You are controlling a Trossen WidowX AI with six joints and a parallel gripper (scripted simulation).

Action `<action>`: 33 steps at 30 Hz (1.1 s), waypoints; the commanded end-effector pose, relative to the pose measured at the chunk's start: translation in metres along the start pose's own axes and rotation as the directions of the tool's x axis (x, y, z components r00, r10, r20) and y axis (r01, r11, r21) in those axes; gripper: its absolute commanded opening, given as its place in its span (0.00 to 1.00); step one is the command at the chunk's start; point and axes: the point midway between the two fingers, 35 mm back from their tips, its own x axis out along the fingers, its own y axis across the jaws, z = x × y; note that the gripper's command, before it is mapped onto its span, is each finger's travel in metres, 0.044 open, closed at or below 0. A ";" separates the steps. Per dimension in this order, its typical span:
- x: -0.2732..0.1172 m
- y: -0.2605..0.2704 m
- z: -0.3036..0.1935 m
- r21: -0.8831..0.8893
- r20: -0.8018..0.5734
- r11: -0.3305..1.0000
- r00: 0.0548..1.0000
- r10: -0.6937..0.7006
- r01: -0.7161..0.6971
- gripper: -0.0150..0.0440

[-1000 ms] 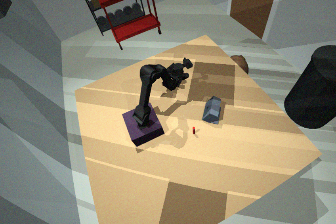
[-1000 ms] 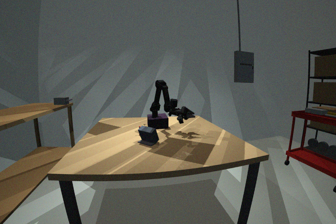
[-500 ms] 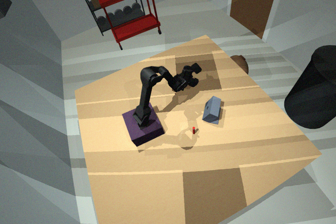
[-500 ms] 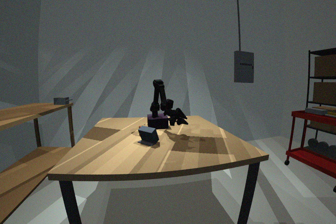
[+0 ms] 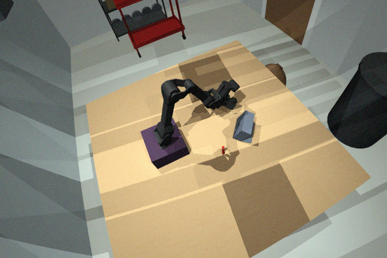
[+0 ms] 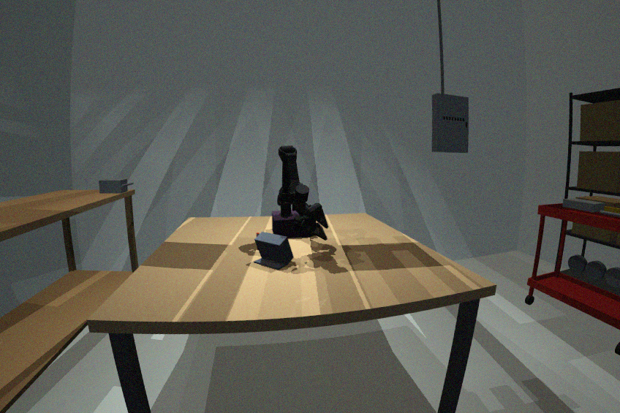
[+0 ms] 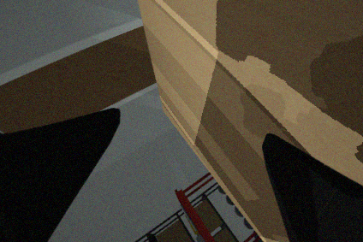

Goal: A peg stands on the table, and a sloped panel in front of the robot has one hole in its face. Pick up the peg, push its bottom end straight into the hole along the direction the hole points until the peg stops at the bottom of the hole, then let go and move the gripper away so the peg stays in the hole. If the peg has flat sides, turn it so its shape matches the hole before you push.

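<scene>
A small red peg (image 5: 223,150) stands upright on the wooden table (image 5: 175,217) (image 6: 400,273) (image 7: 257,21), in front of the arm's purple base (image 5: 168,151) (image 6: 280,222). In the exterior view the peg (image 6: 257,233) is only a tiny red dot behind the panel. The blue-grey sloped panel (image 5: 244,127) (image 6: 273,249) sits to the peg's upper right; I cannot make out its hole. My gripper (image 5: 233,94) (image 6: 321,228) (image 7: 192,127) is open and empty, low over the table beyond the panel, far from the peg. The wrist view shows the table edge, floor and part of the red cart and shelf rack between the fingers.
A red cart (image 5: 149,5) (image 6: 575,248) (image 7: 188,205) and a dark shelf rack stand off the table's far side. A large black cylinder (image 5: 362,102) stands on the floor at the right. A brown round object (image 5: 276,70) lies by the table edge. A wooden bench (image 6: 39,207) stands aside.
</scene>
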 end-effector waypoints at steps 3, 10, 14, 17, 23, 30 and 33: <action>-0.015 0.000 0.034 -0.092 0.111 0.994 0.993 -0.050 0.060 1.00; -0.033 -0.006 0.066 -0.173 0.213 0.972 0.970 -0.121 0.159 1.00; -0.046 -0.010 0.083 -0.213 0.265 0.951 0.950 -0.165 0.225 1.00; -0.056 -0.014 0.095 -0.238 0.301 0.931 0.932 -0.200 0.277 1.00; -0.078 -0.023 0.116 -0.281 0.364 0.879 0.891 -0.273 0.384 1.00; -0.106 -0.034 0.137 -0.319 0.421 0.800 0.832 -0.361 0.509 1.00; -0.119 -0.039 0.145 -0.332 0.439 0.760 0.804 -0.400 0.559 1.00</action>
